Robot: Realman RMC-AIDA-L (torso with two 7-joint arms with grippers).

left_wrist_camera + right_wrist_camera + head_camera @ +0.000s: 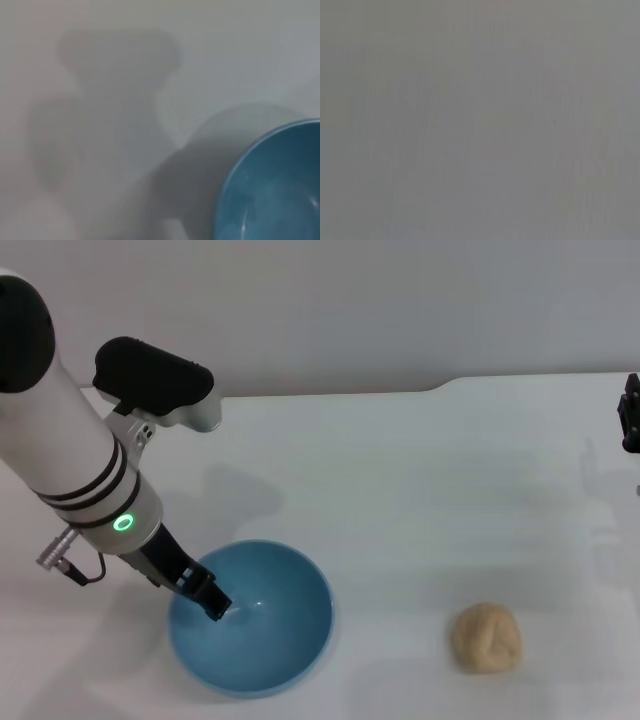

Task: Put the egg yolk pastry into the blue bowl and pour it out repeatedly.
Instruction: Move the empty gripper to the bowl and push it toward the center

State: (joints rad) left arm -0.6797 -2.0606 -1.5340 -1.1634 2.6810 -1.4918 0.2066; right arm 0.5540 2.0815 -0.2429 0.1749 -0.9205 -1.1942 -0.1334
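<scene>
The blue bowl stands upright near the table's front left, and nothing lies inside it. My left gripper reaches down over the bowl's left rim and is open, with one black finger inside the wall. The left wrist view shows part of the bowl beside the arm's shadow. The egg yolk pastry, a small tan ball, lies on the table to the right of the bowl, well apart from it. My right gripper is parked at the far right edge.
The white table stretches between the bowl and the pastry and back to the grey wall. The table's far edge has a step near the right. The right wrist view shows only a plain grey surface.
</scene>
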